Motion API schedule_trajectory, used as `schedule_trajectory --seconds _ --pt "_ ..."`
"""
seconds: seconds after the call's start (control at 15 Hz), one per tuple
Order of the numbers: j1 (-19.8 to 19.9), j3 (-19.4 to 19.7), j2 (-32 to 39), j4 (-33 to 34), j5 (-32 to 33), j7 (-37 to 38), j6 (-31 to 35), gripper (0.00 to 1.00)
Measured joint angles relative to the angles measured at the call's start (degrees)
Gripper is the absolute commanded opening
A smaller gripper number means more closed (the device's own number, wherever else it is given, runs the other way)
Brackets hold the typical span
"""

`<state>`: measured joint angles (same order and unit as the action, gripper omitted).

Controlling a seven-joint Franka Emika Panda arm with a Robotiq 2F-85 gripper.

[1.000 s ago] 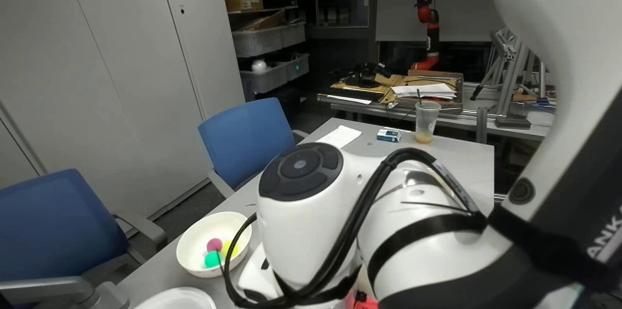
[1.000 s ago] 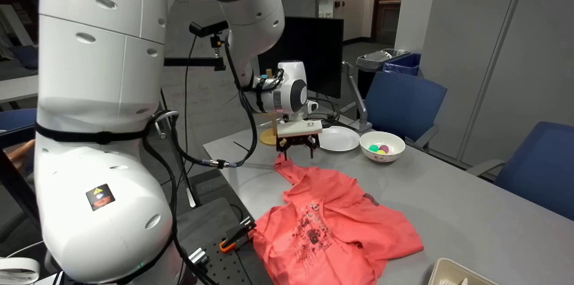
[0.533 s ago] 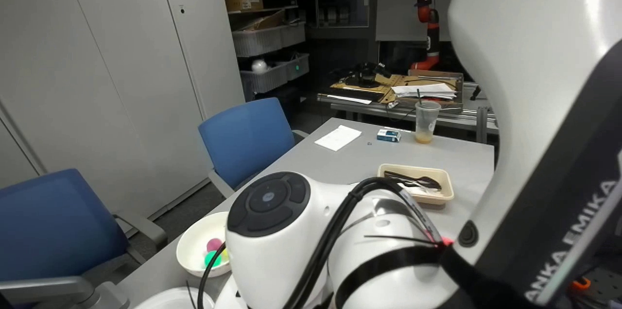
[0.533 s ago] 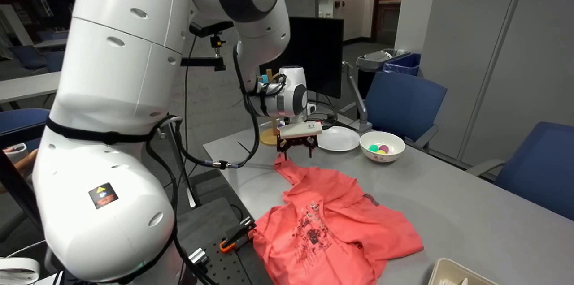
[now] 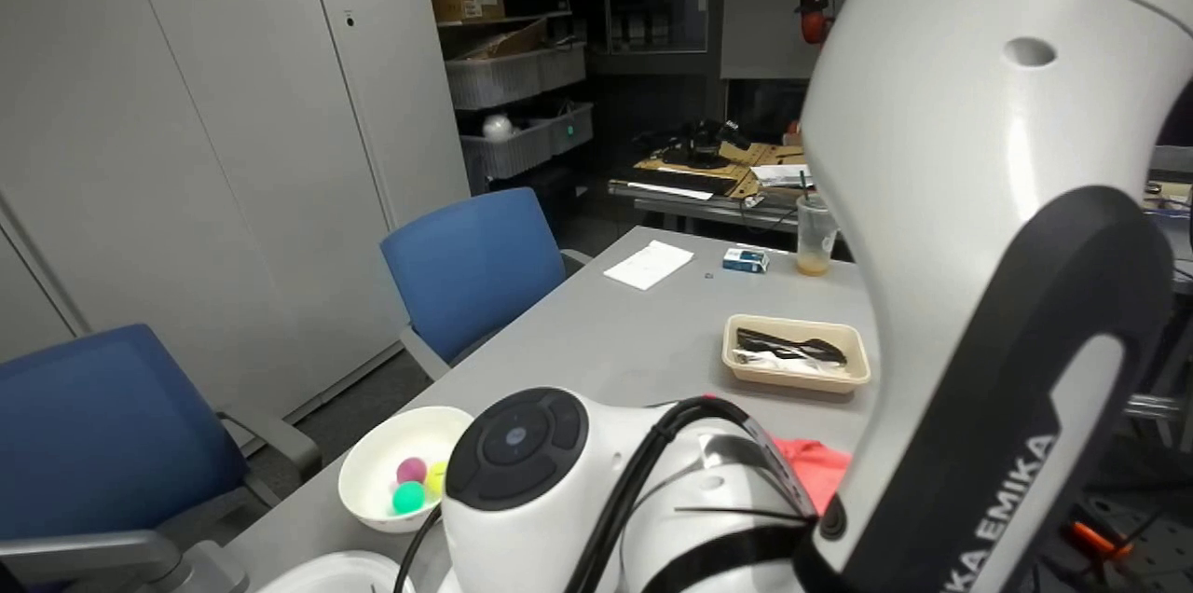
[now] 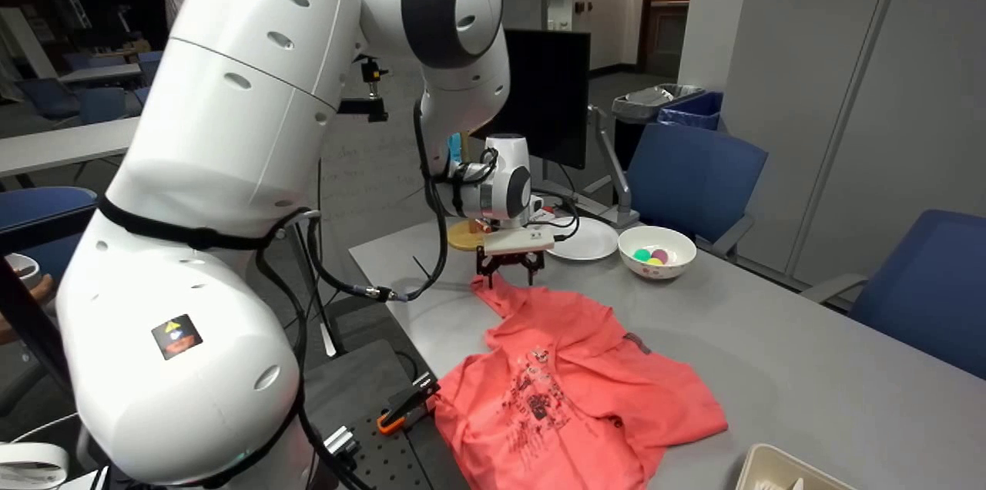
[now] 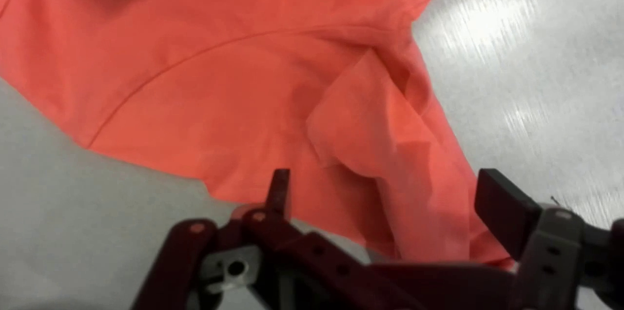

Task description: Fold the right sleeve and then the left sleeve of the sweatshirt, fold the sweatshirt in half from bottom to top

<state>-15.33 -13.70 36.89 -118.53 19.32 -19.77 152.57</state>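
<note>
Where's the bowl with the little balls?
On the table: in an exterior view, the bowl sits just right of the white plate, near a blue chair.

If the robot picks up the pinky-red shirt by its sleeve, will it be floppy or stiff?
The shirt is probably floppy: it lies in loose, wavy creases. Its sleeve may bunch up when pinched, since it's folded over near the fingers. The rest would likely drag along the table at first, being spread across it.
</note>
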Motion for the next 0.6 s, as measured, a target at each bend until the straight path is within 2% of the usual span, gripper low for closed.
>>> schedule_trajectory --seconds 0.53,0.6 --pt "0.76 0.0 2.01 0.79 -0.24 0.0 1.49 0.06" --pt "0.86 0.0 2.03 0.8 -0.25 0.0 1.55 0.01"
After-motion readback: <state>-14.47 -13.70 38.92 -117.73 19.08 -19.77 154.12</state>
